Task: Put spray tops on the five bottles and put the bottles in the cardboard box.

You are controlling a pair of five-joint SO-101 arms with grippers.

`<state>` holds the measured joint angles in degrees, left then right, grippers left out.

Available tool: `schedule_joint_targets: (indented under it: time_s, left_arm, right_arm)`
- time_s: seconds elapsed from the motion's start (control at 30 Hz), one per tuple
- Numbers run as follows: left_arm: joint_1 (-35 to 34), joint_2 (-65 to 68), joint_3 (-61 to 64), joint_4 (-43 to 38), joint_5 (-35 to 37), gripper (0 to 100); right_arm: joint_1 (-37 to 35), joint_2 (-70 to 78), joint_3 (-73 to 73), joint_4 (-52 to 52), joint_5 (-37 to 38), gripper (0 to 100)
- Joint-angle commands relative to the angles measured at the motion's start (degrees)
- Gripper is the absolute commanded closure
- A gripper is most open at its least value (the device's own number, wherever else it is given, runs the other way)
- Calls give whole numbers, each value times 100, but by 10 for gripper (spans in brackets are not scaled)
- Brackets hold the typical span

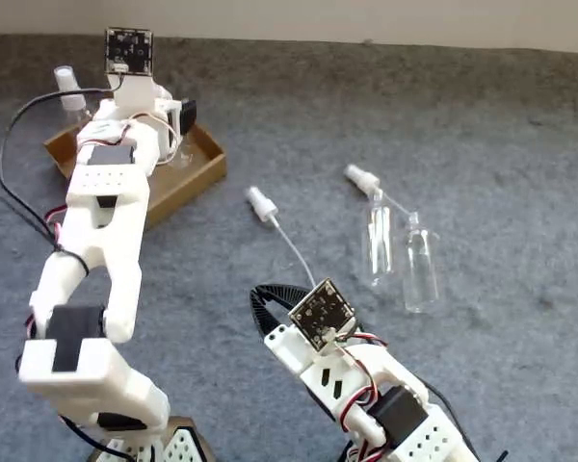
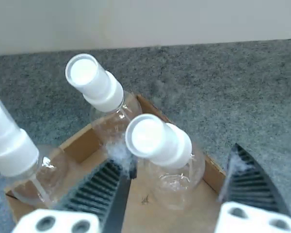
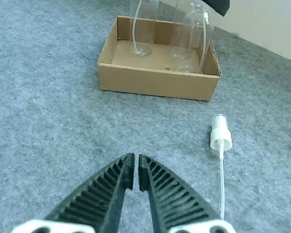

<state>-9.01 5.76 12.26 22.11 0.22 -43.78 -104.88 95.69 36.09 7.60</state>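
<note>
The cardboard box (image 1: 195,179) sits at the far left with three capped clear bottles standing in it. My left gripper (image 2: 177,170) hangs open over the box, its fingers (image 2: 103,187) on either side of the rightmost bottle. The other two boxed bottles (image 2: 94,82) (image 2: 9,141) stand beside it. Two uncapped bottles (image 1: 380,236) (image 1: 421,265) lie on the carpet at the right. One spray top (image 1: 361,178) lies by their necks, and another spray top (image 1: 262,202) (image 3: 219,136) lies mid-carpet. My right gripper (image 3: 136,172) is shut on nothing, low over the carpet and pointing at the box (image 3: 157,77).
Grey carpet covers the whole table. The long tube (image 1: 294,248) of the middle spray top trails toward my right arm (image 1: 366,385). My left arm (image 1: 101,221) stretches along the left side up to the box.
</note>
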Motion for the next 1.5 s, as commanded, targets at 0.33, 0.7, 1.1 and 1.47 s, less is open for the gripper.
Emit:
schedule_joint_targets:
  time_s: [0.33,0.7,1.1,1.47]
  left_arm:
    - [-207,-1235,92,334,-18,744]
    - [198,-2563,101,1635,-9,744]
    - [1596,-3811,-673,4360,-9,744]
    - [1815,-2352,-2809,6655,-9,744]
  right_arm:
    - [57,-22,954,48,44,979]
    - [497,-31,954,31,44,979]
    - [1385,-40,813,-312,44,979]
    - [3116,-40,804,-1130,9,979]
